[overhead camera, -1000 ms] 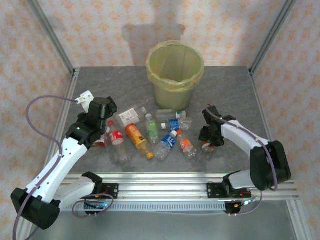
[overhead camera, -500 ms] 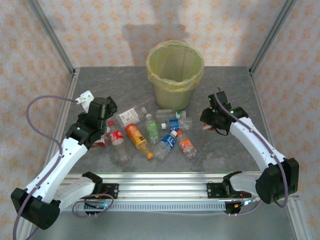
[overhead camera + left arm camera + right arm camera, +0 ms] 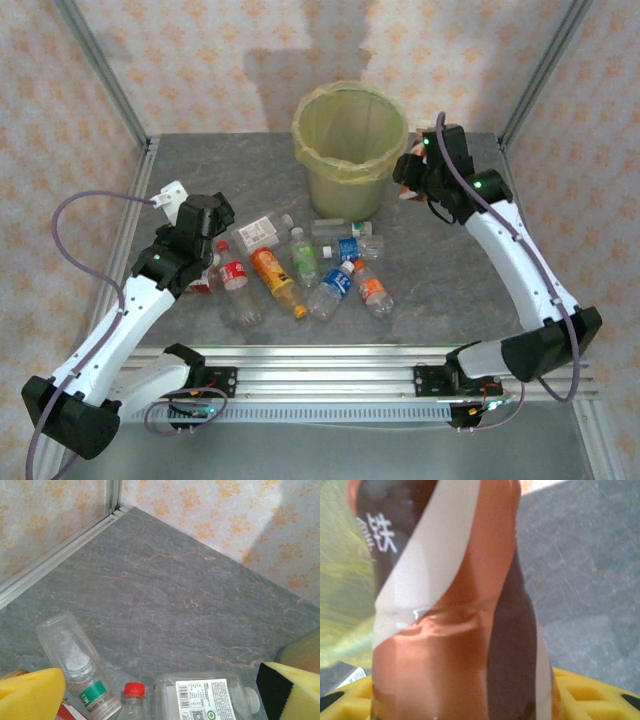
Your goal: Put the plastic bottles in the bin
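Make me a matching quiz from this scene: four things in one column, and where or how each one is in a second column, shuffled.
Column one
1. bin
2. brown-labelled bottle
3. left gripper
4. green-labelled bottle

Column two
A. clamped in the right gripper, raised beside the bin's rim
B. lying on the table among other bottles
C. standing at the far middle of the table, lined yellow-green
D. open, holding nothing

Pairs: 1-C, 2-A, 3-D, 4-B
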You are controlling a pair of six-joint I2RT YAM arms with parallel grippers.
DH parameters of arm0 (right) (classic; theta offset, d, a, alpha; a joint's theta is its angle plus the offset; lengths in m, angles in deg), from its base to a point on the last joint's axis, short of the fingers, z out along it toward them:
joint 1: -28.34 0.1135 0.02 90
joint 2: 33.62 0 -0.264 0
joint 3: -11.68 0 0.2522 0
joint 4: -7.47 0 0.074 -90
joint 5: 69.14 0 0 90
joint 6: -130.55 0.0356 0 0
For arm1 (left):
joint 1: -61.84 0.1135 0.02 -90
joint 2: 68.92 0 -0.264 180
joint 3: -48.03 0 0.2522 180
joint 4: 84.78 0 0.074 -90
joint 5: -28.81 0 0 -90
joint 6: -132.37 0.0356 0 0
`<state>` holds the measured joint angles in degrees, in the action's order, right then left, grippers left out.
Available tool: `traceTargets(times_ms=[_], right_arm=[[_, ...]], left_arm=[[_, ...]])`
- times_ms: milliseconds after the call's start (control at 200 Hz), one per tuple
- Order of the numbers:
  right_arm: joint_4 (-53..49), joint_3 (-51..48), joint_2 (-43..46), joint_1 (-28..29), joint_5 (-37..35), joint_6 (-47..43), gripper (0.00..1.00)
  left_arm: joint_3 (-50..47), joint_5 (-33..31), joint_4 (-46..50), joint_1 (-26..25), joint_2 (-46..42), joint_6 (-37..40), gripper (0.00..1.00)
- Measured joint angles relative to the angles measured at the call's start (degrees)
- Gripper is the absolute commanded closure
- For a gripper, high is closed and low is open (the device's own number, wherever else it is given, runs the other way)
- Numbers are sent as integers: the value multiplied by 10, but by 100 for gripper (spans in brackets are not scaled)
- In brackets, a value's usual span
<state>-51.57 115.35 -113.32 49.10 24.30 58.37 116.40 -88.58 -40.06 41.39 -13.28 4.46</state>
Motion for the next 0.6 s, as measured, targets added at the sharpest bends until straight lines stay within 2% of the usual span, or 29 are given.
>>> traceTargets(times_ms=[601], right_arm=[[-22, 399, -299, 5, 63, -60, 64]], left_arm=[[0, 0, 0, 0, -20, 0, 0]])
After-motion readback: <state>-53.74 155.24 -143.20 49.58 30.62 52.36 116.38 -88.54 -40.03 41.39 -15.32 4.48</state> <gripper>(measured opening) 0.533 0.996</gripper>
